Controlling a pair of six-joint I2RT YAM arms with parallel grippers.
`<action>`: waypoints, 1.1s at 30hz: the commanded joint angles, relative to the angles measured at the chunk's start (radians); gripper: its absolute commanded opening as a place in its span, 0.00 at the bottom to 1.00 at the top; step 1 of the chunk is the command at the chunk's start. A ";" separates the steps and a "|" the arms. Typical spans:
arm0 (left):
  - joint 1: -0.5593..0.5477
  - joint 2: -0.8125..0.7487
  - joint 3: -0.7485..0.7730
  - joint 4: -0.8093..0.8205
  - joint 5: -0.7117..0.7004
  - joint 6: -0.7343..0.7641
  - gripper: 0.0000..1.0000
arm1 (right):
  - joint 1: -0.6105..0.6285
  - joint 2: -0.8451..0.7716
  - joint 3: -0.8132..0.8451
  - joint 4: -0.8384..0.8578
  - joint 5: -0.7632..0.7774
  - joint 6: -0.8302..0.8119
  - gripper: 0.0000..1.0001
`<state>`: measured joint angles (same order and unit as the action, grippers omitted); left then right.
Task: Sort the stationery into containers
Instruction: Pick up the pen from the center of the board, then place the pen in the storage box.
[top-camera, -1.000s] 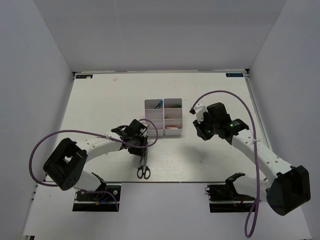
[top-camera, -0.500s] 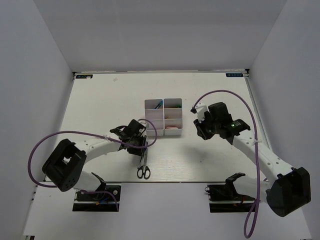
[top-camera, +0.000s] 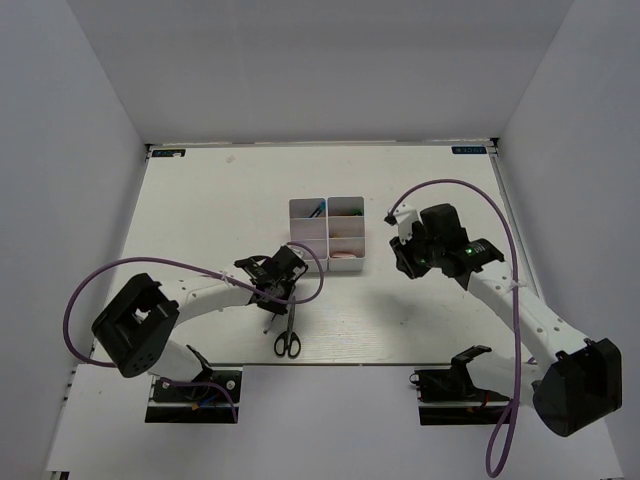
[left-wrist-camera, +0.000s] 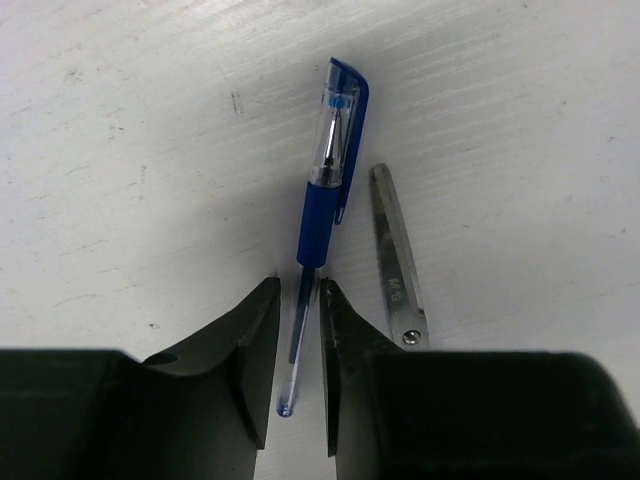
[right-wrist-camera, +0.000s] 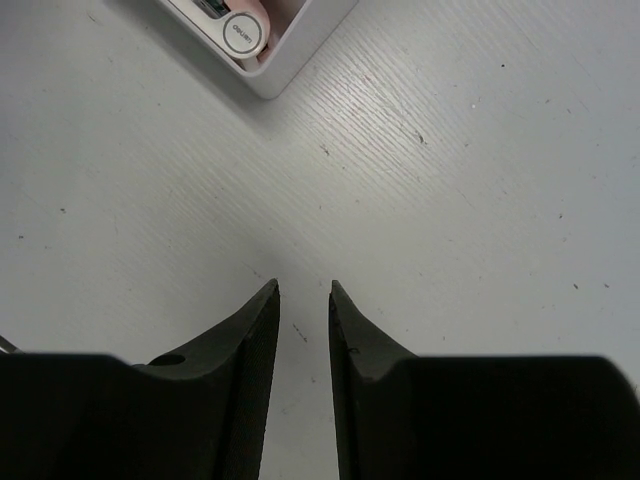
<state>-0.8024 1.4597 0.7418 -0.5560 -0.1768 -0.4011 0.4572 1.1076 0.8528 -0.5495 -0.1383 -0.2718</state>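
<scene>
A thin blue pen (left-wrist-camera: 325, 190) lies on the table, its capped end pointing away from my left gripper (left-wrist-camera: 298, 290). That gripper is open only a little, and its fingers straddle the pen's slim rear end without clamping it. The steel blade of the black-handled scissors (left-wrist-camera: 392, 250) lies just right of the pen; from above, the scissors (top-camera: 287, 335) sit close below the left gripper (top-camera: 277, 300). The containers (top-camera: 328, 222), a white block of bins, hold several items. My right gripper (right-wrist-camera: 303, 290) is narrowly open over bare table, right of the bins.
A corner of the bin block (right-wrist-camera: 290, 60) shows at the top of the right wrist view, with a round white-capped piece (right-wrist-camera: 243, 33) inside it. Purple cables loop from both arms. The table's near edge runs just below the scissors.
My left gripper has shifted slightly right and toward the near edge, closer to the scissors. The right arm has barely moved.
</scene>
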 joint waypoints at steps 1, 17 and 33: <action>0.000 0.057 -0.059 -0.090 -0.105 -0.004 0.33 | -0.012 -0.028 -0.012 0.025 -0.021 0.006 0.30; -0.060 -0.181 -0.012 -0.200 -0.075 -0.028 0.00 | -0.052 -0.071 -0.032 0.025 -0.041 0.014 0.45; 0.022 -0.288 0.260 0.151 0.230 0.508 0.00 | -0.074 -0.066 -0.058 0.062 -0.040 0.037 0.28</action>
<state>-0.8024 1.1458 1.0245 -0.5777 -0.0238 -0.0689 0.3920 1.0569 0.8017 -0.5316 -0.1787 -0.2428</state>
